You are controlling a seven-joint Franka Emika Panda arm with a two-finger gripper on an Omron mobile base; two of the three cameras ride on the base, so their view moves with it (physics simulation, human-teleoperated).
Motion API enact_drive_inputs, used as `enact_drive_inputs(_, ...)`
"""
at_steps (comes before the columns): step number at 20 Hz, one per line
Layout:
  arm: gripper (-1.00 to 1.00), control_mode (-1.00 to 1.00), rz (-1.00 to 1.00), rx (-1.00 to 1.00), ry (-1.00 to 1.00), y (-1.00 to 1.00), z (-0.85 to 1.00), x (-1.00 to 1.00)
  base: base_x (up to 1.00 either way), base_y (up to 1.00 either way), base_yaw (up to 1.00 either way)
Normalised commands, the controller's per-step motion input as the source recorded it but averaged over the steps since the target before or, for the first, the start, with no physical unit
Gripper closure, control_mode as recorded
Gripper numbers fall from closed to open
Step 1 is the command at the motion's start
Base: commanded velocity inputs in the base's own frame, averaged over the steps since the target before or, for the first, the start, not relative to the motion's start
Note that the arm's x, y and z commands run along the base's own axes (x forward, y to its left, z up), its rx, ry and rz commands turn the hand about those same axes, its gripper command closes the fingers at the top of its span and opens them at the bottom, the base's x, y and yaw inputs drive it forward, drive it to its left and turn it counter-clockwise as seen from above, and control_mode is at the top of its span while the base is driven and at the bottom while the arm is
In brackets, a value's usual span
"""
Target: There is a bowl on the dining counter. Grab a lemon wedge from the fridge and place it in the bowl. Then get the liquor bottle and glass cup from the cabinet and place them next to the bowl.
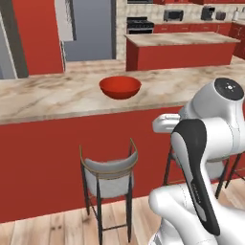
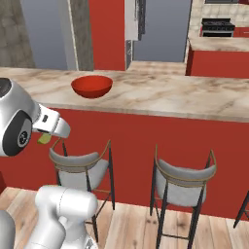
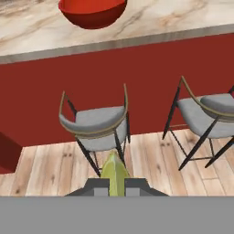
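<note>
Red and glossy, the bowl (image 1: 120, 87) sits empty on the marbled dining counter (image 1: 52, 95) in the left base view, a little back from the near edge. A grey-seated stool (image 1: 109, 174) stands against the counter's red front almost directly under it, and my own white arm fills the lower right. Behind the counter there is a second red island (image 1: 179, 50) and a stove (image 1: 140, 25) on the far wall.

From the right base view, the bowl (image 2: 92, 86) is up and to the right of my hand, and a bit of yellow-green, the lemon wedge (image 2: 44, 138), pokes out below my wrist housing. Two stools (image 2: 80, 170) (image 2: 182, 182) line the counter front here; the nearer one is just beside my arm.

Looking along my hand, my jaws (image 3: 116, 184) are pinched nearly shut on the lemon wedge (image 3: 114, 172), which stands up between the tips. I am low, below the counter's top, with the stool (image 3: 93, 123) straight ahead and the bowl (image 3: 93, 11) high above.

My worry: the wedge is small and slick, so a jolt on the lift could squeeze it out. Rising straight forward, I could also clip the stool back or the counter edge, so I judge I must climb first, then reach over.
</note>
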Motion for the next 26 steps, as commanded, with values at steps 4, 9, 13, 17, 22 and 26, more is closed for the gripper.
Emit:
enact_drive_inputs(4, 1.0, 1.0, 0.0, 0.0, 0.0, 0.0, 0.0, 0.0, 0.97, 0.09, -0.37)
enact_drive_inputs(9, 1.0, 1.0, 0.0, 0.0, 0.0, 0.0, 0.0, 0.0, 0.73, 0.27, -0.11)
enact_drive_inputs(13, 1.0, -1.0, 0.0, 0.0, -0.16, 0.02, 0.38, -0.07, 0.02, 0.06, 0.0)
enact_drive_inputs(17, 1.0, -1.0, 0.0, 0.0, -0.34, 0.04, 0.79, -0.26, 0.0, 0.0, 0.0)
enact_drive_inputs(22, 1.0, -1.0, 0.01, 0.0, -0.13, 0.08, 0.51, 0.6, 0.0, 0.0, 0.0)
enact_drive_inputs(26, 1.0, -1.0, 0.04, 0.0, -0.01, 0.14, 0.33, 1.0, 0.0, 0.0, 0.0)
